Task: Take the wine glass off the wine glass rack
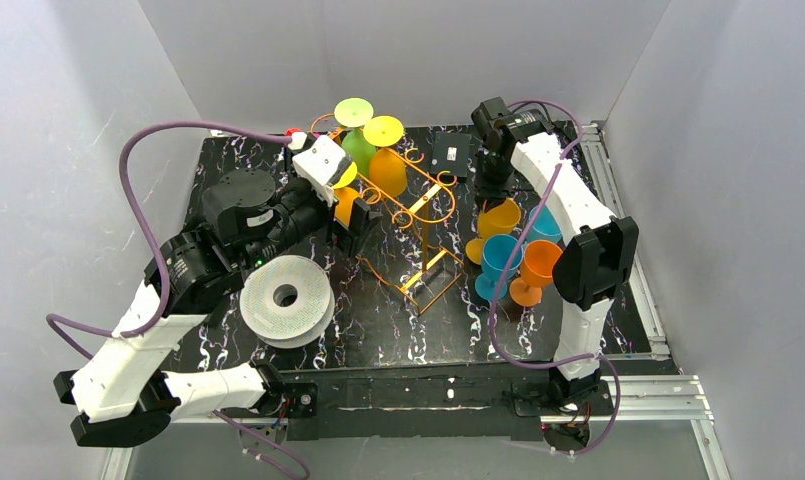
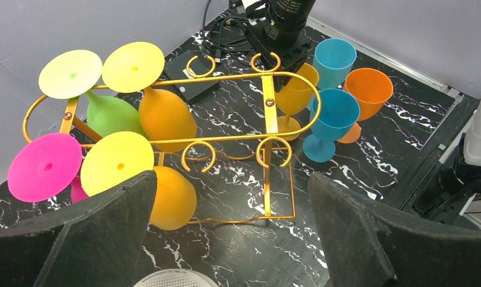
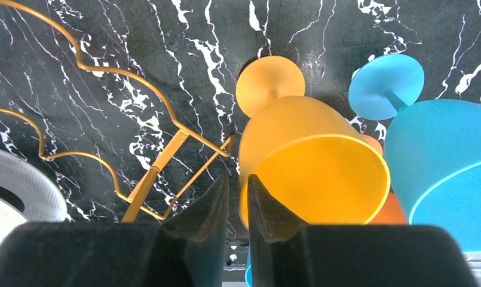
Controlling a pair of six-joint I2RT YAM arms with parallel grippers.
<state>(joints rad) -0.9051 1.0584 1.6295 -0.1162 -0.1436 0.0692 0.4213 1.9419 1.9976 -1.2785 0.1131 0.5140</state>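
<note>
Right pincer [image 3: 236, 182]: nearly closed. It seems to pinch the rim of the amber glass [image 3: 309, 155], though the fingers partly hide the contact.
Amber glass: upright, off the rack [image 3: 151, 173], just beside its right end.
Adjacent: two blue glasses [image 3: 441, 155] and an orange glass [image 2: 369, 89], upright, clustered close together.
Left pincer [image 2: 232, 191]: wide, holding nothing; hovers over the rack's near side.
Rack: gold wire, upright on the black marbled surface [image 3: 136, 48], between the arms.
Hanging upside down at its left end: green glass [image 2: 109, 115], pink glass [image 2: 43, 167], and two orange-bowled glasses [image 2: 166, 119] with yellow feet.
Spool [image 1: 286, 297]: white, lying flat near the left arm.
</note>
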